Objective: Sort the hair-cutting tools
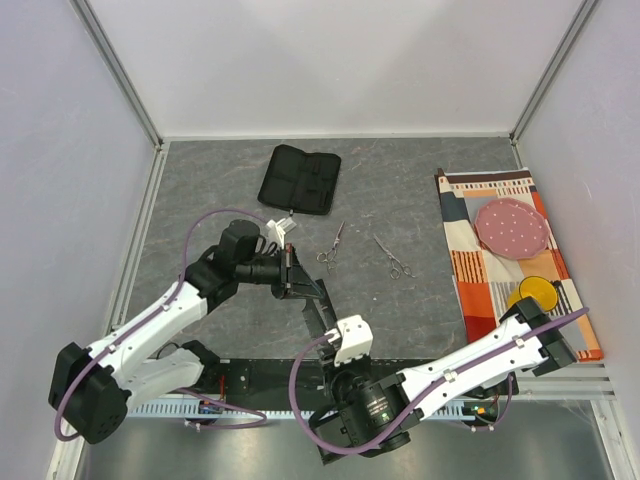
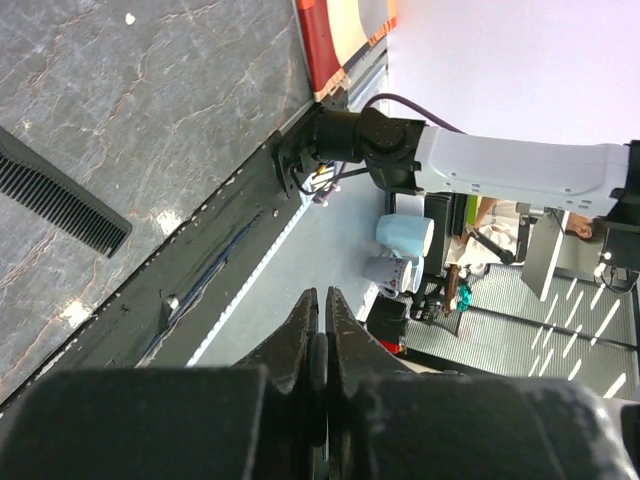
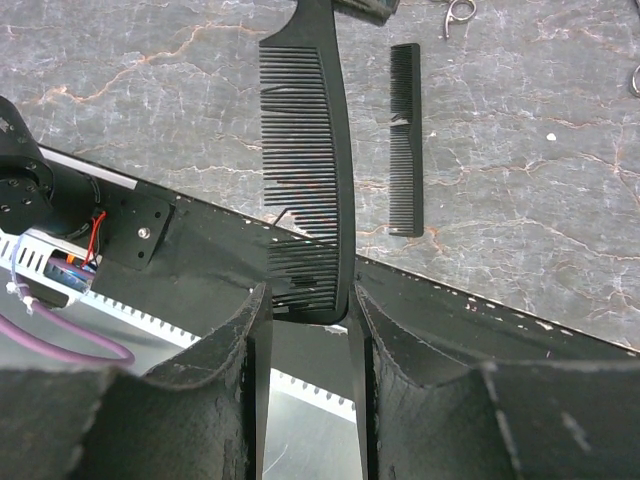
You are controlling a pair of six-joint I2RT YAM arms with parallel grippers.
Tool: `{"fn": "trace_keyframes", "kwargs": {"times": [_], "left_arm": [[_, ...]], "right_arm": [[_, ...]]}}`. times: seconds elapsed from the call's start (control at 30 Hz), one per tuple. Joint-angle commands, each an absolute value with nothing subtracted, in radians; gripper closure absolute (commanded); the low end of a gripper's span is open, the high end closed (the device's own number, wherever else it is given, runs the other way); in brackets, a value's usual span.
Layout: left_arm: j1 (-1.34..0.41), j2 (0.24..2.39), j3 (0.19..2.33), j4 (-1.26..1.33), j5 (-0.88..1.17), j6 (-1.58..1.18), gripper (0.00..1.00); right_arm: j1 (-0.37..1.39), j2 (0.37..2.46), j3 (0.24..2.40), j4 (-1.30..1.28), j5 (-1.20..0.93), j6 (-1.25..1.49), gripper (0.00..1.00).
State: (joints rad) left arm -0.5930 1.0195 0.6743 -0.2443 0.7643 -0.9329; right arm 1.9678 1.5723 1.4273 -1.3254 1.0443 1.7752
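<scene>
My left gripper (image 1: 291,270) (image 2: 322,295) is shut on the narrow handle of the black comb-like tool (image 1: 310,293) (image 3: 305,170) and holds it above the table's near edge. My right gripper (image 1: 330,318) (image 3: 308,296) is closed on the tool. Its fingers stand on either side of the tool's wide toothed end, and the right finger (image 3: 362,320) is close against its spine. The flat black straight comb (image 3: 405,140) (image 2: 60,200) lies on the table beside it. Two silver scissors (image 1: 331,247) (image 1: 394,258) lie mid-table.
A black fabric pouch (image 1: 300,179) lies at the back centre. A patterned cloth (image 1: 470,270) on the right holds a pink dotted plate (image 1: 511,228) and a yellow round item (image 1: 538,293). A black rail (image 3: 560,350) runs along the near table edge.
</scene>
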Motion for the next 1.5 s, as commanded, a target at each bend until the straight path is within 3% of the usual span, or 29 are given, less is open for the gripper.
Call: {"fn": "trace_keyframes", "kwargs": {"times": [0.0, 0.17, 0.23, 0.33, 0.57, 0.73, 1.13, 1.3, 1.47], "left_arm": [[-0.578, 0.974, 0.706, -0.184, 0.693, -0.943, 0.98], [-0.551, 0.925, 0.716, -0.189, 0.614, -0.925, 0.98], [-0.508, 0.911, 0.695, -0.172, 0.585, -0.916, 0.98], [-0.430, 0.881, 0.657, -0.089, 0.543, -0.937, 0.98], [-0.351, 0.881, 0.604, 0.144, 0.462, -1.003, 0.98], [-0.341, 0.910, 0.571, 0.377, 0.414, -1.045, 0.98], [-0.258, 1.087, 0.532, 0.859, 0.443, -1.206, 0.98], [-0.256, 1.158, 0.506, 1.016, 0.426, -1.259, 0.98], [-0.256, 1.230, 0.482, 1.166, 0.414, -1.336, 0.98]], "right_arm": [[1.993, 1.572, 1.408, -1.457, 1.052, 1.807, 0.94], [1.962, 1.539, 1.368, -1.459, 1.118, 1.835, 0.43], [1.901, 1.513, 1.365, -1.457, 1.152, 1.809, 0.34], [1.788, 1.441, 1.365, -1.393, 1.216, 1.659, 0.28], [1.456, 1.200, 1.217, -0.708, 1.146, 1.018, 0.27], [1.171, 1.170, 1.099, -0.311, 0.763, 0.795, 0.27], [0.680, 1.051, 0.737, 0.369, 0.066, 0.825, 0.31], [0.609, 1.058, 0.664, 0.556, -0.176, 0.906, 0.34], [0.607, 1.120, 0.594, 0.827, -0.270, 0.989, 0.40]]}}
